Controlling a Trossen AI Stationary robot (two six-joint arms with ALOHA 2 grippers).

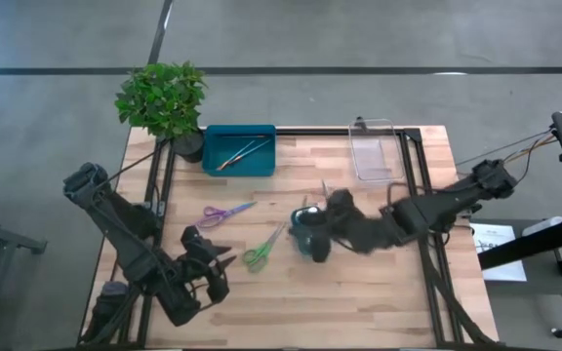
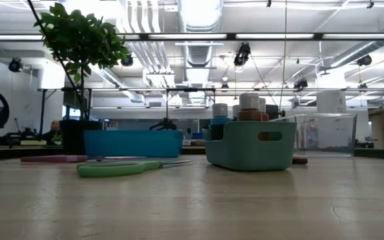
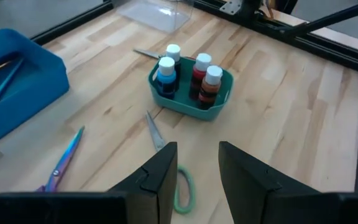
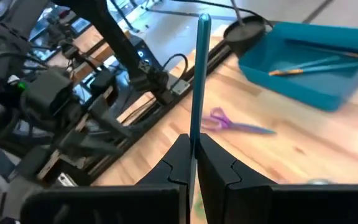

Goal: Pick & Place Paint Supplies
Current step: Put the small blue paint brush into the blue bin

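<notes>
Four paint pots (image 3: 188, 71) sit in the small teal tray (image 1: 309, 237) mid-counter; right gripper (image 4: 191, 163) beside it pinches a blue brush (image 4: 199, 74), left gripper (image 3: 194, 171) fingers spread near the green scissors (image 1: 259, 253).

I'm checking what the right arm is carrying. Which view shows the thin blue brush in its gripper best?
The right wrist view: the thin blue brush stands upright, pinched between the right gripper's fingers. The high view only shows that gripper blurred beside the small teal caddy, with no brush discernible. The low and left wrist views miss it.
</notes>
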